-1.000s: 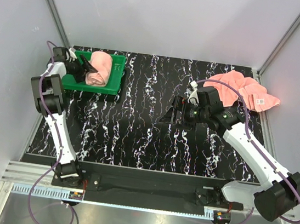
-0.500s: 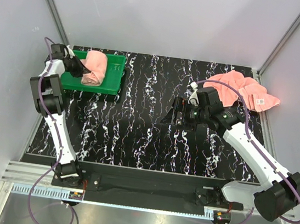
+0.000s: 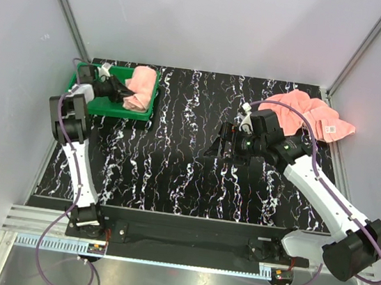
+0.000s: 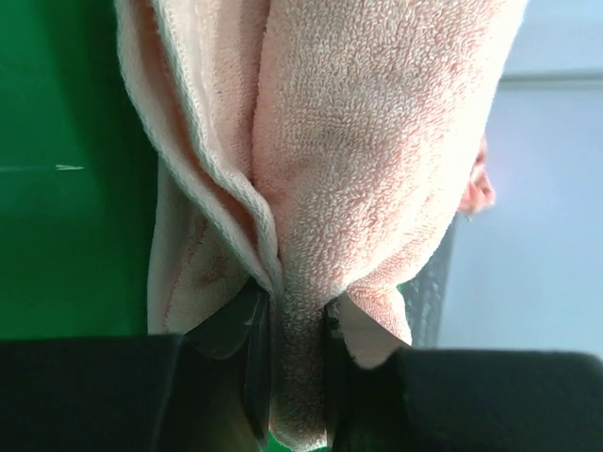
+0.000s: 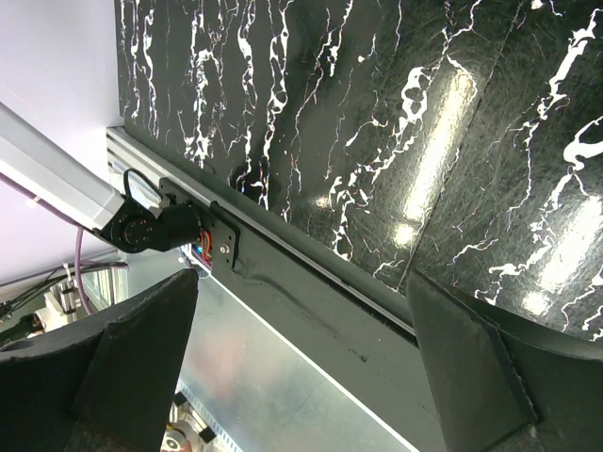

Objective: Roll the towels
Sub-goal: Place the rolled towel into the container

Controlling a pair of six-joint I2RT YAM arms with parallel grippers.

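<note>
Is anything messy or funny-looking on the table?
Yes: one salmon-pink terry towel lies crumpled and unrolled at the far right corner of the black marbled table, its labelled end poking past the edge. The other pink towel sits rolled in the green tray.

The rolled terry towel [image 3: 141,88] is salmon pink all over, and the shallow plastic tray [image 3: 104,108] is bright green. The crumpled terry towel [image 3: 300,106] is the same pink, with a small white label [image 3: 331,128] that seems to carry dark print. The flat tabletop [image 3: 186,177] is glossy black, veined white like marble.
</note>
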